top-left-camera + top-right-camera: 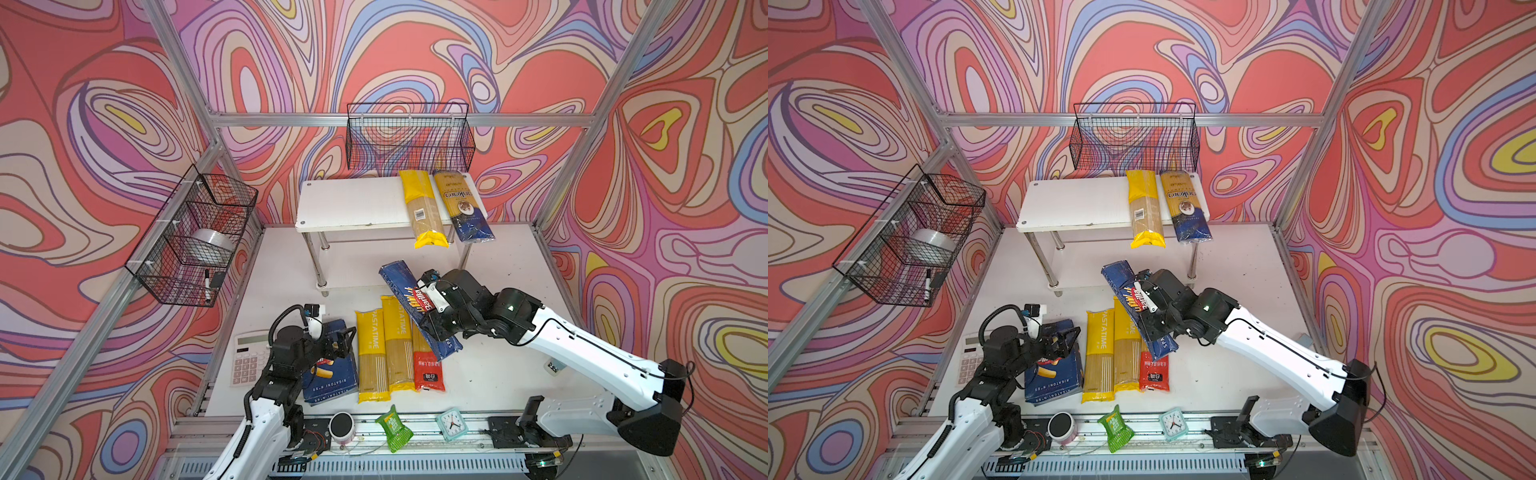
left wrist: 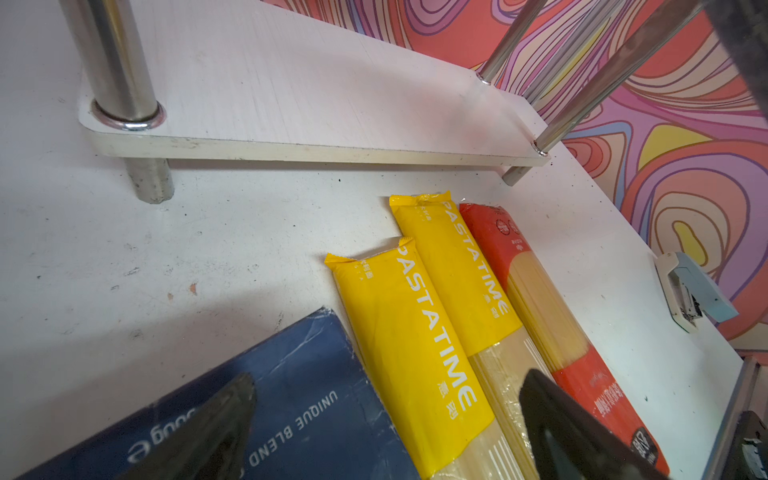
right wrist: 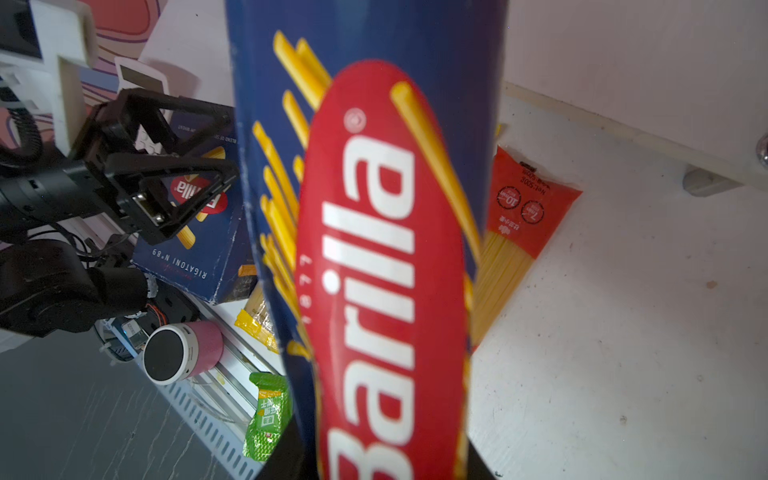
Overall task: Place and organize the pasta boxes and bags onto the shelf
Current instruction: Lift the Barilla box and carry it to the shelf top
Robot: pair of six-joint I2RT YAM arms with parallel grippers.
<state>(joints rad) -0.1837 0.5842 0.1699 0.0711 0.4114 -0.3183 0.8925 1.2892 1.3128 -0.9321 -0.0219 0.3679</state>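
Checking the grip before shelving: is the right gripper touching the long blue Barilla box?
Touching. In a top view the right gripper is closed across the long blue Barilla box, jaws on both sides, holding it raised at a tilt.

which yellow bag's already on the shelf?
The barcode-side-up yellow bag, on the top tier of the shelf beside the gold and blue bag. The two PASTATIME bags lie on the table.

The walls (image 1: 415, 50) are a loud swirl print: coral, lilac, blue, yellow. The shelf (image 1: 349, 203) is white with chrome legs, the desk (image 1: 498, 374) white too. The spaghetti box (image 1: 397, 277) is dark blue with a red oval logo and yellow strands; the rigatoni box (image 1: 332, 380) is the same blue. Then yellow bags (image 1: 370, 357) (image 1: 397, 345) (image 1: 422, 208), a red bag (image 1: 429, 372) and a gold-and-navy bag (image 1: 463, 203). The baskets (image 1: 409, 137) (image 1: 195, 237) are black mesh.
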